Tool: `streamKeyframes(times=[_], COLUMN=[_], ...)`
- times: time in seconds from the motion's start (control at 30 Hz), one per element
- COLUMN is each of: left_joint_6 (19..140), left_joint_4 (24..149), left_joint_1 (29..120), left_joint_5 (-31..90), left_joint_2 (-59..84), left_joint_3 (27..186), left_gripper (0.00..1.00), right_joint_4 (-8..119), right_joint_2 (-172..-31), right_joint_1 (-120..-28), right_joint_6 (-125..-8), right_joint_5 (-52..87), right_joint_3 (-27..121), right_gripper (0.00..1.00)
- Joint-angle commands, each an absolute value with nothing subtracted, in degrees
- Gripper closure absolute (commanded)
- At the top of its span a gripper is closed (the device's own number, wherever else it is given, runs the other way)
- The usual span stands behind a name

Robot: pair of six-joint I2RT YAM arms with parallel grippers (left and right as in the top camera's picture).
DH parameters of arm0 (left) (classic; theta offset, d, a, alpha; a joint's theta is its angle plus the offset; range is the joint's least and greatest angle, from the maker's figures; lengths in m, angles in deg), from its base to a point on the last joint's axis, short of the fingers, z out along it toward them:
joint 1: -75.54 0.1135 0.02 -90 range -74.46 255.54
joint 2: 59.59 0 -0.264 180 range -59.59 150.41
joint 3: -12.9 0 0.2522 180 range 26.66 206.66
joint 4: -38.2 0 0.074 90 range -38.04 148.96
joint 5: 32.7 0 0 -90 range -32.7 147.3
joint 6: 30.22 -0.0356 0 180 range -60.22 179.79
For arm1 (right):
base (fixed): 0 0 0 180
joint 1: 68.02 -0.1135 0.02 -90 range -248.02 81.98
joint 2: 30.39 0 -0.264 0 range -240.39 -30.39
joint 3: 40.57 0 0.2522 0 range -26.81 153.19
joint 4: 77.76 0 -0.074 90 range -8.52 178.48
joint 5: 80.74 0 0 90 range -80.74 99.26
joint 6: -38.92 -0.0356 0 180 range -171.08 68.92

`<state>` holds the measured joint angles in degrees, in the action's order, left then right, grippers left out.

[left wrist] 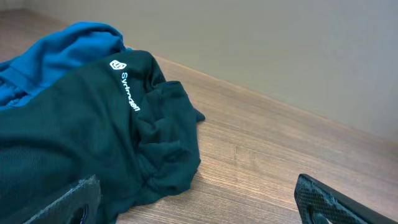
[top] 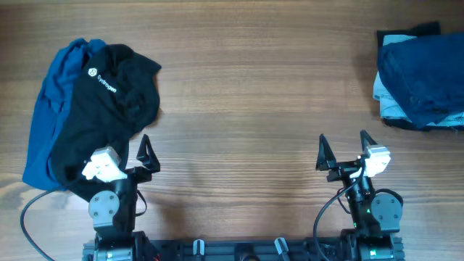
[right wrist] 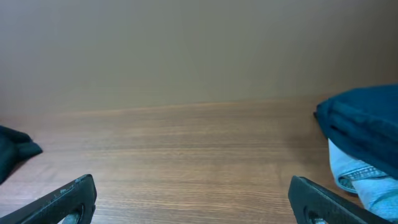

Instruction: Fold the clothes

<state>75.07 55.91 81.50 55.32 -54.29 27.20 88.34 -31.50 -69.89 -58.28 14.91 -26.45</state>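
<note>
A crumpled black top (top: 116, 101) with a small white logo lies at the left of the table, partly over a royal-blue garment (top: 49, 116). My left gripper (top: 127, 154) stands open at the black top's near edge, its left finger over the cloth and its right finger over bare wood; nothing is held. In the left wrist view the black top (left wrist: 93, 124) and the blue garment (left wrist: 68, 43) fill the left side, and the left gripper (left wrist: 199, 208) is empty. My right gripper (top: 345, 147) is open over bare wood. A folded dark navy garment (top: 420, 69) lies far right.
The navy garment rests on pale blue denim (top: 388, 109) at the table's far right edge. In the right wrist view the right gripper (right wrist: 196, 202) faces bare wood, with the navy garment (right wrist: 367, 118) and denim (right wrist: 367, 177) to its right. A cable (top: 29, 217) loops beside the left arm's base.
</note>
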Motion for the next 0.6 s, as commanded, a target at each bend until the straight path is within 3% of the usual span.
streamKeyframes(times=[0.0, 0.57], left_joint_6=[73.9, 73.9], left_joint_4=[56.3, 56.3], left_joint_1=[81.3, 81.3], left_joint_5=[55.8, 55.8], left_joint_2=[-54.7, -54.7], left_joint_3=[27.0, 27.0], left_gripper=[0.0, 0.0], right_joint_4=[88.5, 88.6], right_joint_2=[-30.6, -30.6], right_joint_1=[-69.5, -69.5], right_joint_6=[-56.8, -57.3], right_joint_5=[13.6, 14.0], right_joint_3=[-26.4, -26.4], right_gripper=[0.0, 0.0])
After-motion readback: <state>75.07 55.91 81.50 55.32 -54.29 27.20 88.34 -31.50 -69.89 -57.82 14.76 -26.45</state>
